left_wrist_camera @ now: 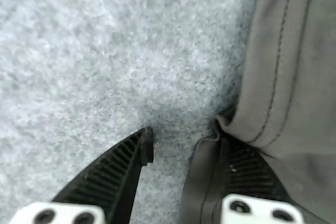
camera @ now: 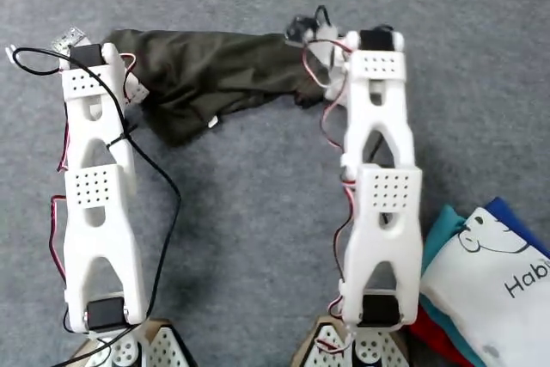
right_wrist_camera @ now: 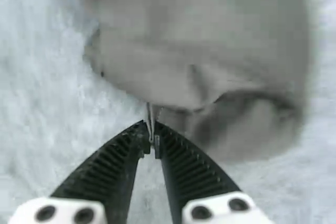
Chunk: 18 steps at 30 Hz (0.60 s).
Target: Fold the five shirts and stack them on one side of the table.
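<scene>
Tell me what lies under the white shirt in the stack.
Under the white shirt, edges of a teal shirt, a blue shirt and a red shirt stick out; their order and folds are covered.

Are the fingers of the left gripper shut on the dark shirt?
No: the left gripper stands open, with the dark shirt lying against one of its fingers.

Dark lettering (camera: 526, 281) on the white folded shirt (camera: 477, 298), beside a line-drawn animal figure (camera: 486, 235); the word is cut off at the frame edge. Small white tag (camera: 212, 122) on the dark olive shirt (camera: 206, 70): too small to read.
</scene>
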### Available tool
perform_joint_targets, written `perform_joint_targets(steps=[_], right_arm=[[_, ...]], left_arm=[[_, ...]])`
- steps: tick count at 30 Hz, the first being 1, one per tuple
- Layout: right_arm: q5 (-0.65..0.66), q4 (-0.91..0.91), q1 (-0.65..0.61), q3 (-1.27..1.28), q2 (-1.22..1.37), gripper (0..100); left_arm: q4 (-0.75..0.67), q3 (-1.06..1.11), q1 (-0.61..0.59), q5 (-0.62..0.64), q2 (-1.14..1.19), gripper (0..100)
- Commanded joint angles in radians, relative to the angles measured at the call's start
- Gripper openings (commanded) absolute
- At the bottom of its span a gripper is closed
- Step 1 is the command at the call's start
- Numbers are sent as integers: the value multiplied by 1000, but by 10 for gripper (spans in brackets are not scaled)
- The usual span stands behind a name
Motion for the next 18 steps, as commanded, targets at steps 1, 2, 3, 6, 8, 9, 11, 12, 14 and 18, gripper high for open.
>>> perform_joint_targets(steps=[1,2,3,6,8,9,11,12,14,18], right_arm=[[-181,-26,-79,-189,-56,4],[-216,-55,-93,-217,-56,4],[-250,-83,-107,-242,-61,4],[-324,-104,-140,-374,-62,4],[-361,-77,-145,-481,-62,4],[-364,-51,-145,-541,-62,4],[-371,-28,-137,-581,-82,4],[-373,-20,-136,-570,-117,4],[-374,0,-119,-565,-171,4],[-371,0,-44,-572,-223,4]], left_arm=[[-25,-63,-51,-3,-7,212],[-25,-91,-57,-2,-7,212],[-26,-123,-61,-3,-1,212],[-61,-183,-91,2,1,212],[-100,-181,-121,21,-5,212],[-114,-183,-137,52,-7,212],[-120,-184,-166,84,-13,216],[-118,-184,-173,84,-25,229],[-97,-181,-183,84,-64,260],[18,-183,-172,78,-147,270]])
